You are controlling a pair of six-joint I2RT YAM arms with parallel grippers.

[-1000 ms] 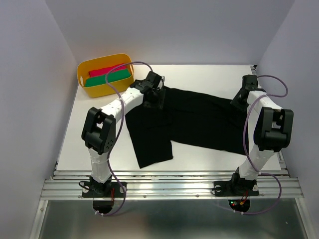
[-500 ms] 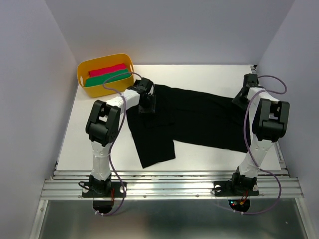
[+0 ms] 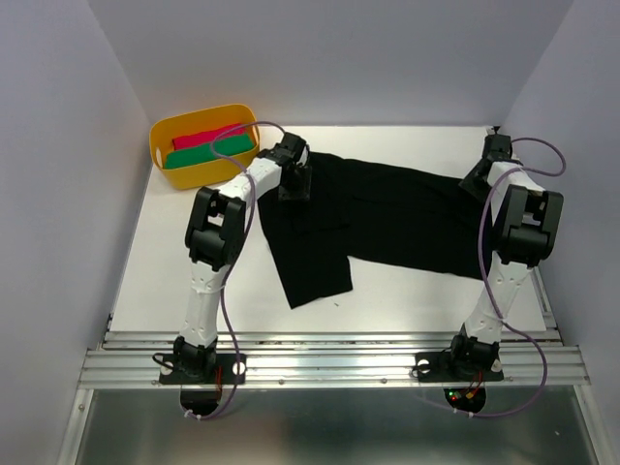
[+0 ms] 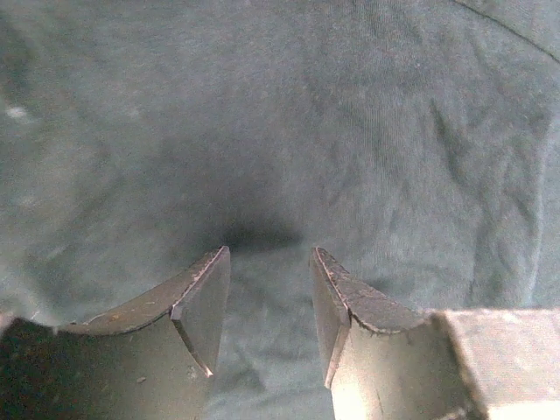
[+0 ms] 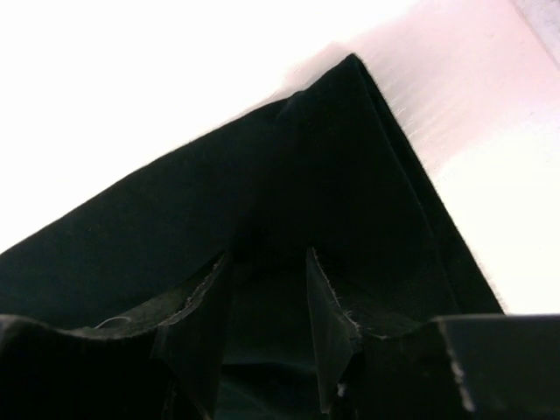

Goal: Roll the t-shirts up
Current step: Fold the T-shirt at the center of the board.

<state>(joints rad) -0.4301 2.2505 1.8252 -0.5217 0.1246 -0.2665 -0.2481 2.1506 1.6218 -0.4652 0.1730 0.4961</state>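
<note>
A black t-shirt [image 3: 387,218] lies spread across the white table, one flap hanging toward the near edge. My left gripper [image 3: 294,180] sits on its far left corner, my right gripper [image 3: 477,181] on its far right corner. In the left wrist view the gripper [image 4: 267,258] has its fingertips pressed into the fabric [image 4: 306,131], which fills the narrow gap between them. The right wrist view shows that gripper [image 5: 267,258] part open, dark cloth between its fingers, with the shirt's corner [image 5: 341,114] just beyond the tips.
A yellow tub [image 3: 160,145] stands at the far left holding a red roll [image 3: 208,137] and a green roll [image 3: 208,153]. Bare white table [image 3: 165,262] lies left of the shirt. Walls close in on both sides and at the back.
Both grippers have moved toward the back wall, and the shirt has gone with them. It now lies stretched straighter between them, its lower flap shifted right and farther from the near edge.
</note>
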